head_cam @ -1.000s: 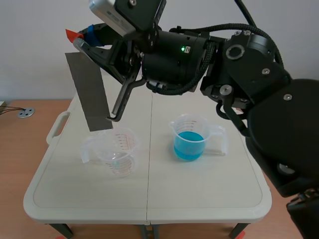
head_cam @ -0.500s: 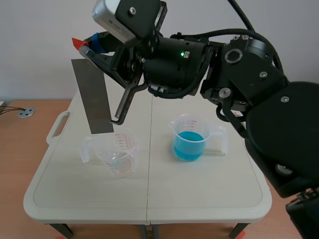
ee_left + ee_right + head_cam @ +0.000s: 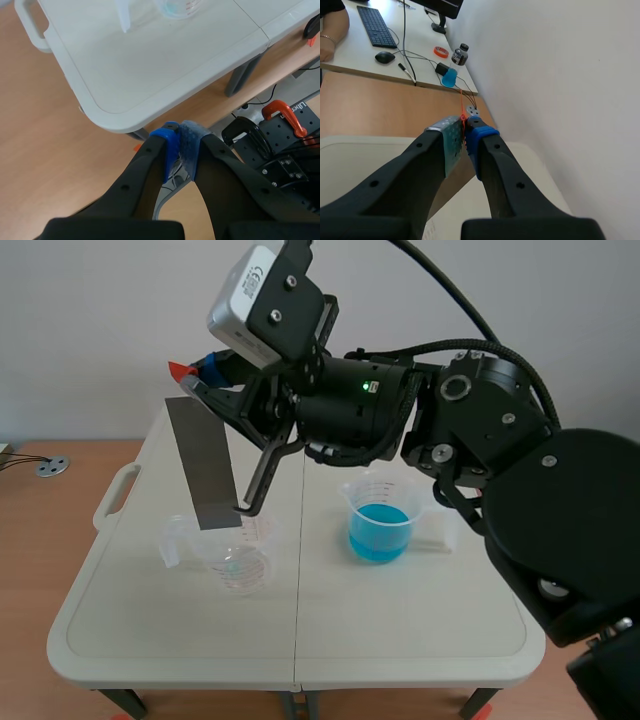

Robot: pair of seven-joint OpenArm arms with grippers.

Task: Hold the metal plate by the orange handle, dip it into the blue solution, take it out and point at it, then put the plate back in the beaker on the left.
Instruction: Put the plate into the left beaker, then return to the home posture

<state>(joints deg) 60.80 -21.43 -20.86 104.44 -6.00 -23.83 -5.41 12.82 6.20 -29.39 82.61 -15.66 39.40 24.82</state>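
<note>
The metal plate [image 3: 205, 465] is held tilted by its orange handle [image 3: 181, 369], its lower edge just at the rim of the left beaker [image 3: 235, 555]. Lowering it in and letting go are judged to be what is left. The pinch of the right pincer [image 3: 465, 131] on the handle is shown by the scene view and the right wrist view, and the left pincer [image 3: 181, 145], closed on nothing and well apart from that beaker, only by the left wrist view.

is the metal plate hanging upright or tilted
Tilted: the metal plate slants, its orange handle end further left in the scene view than its lower edge.

Glossy black arm [image 3: 560, 500], silver camera box [image 3: 268, 302], black right gripper [image 3: 465, 131]
</note>
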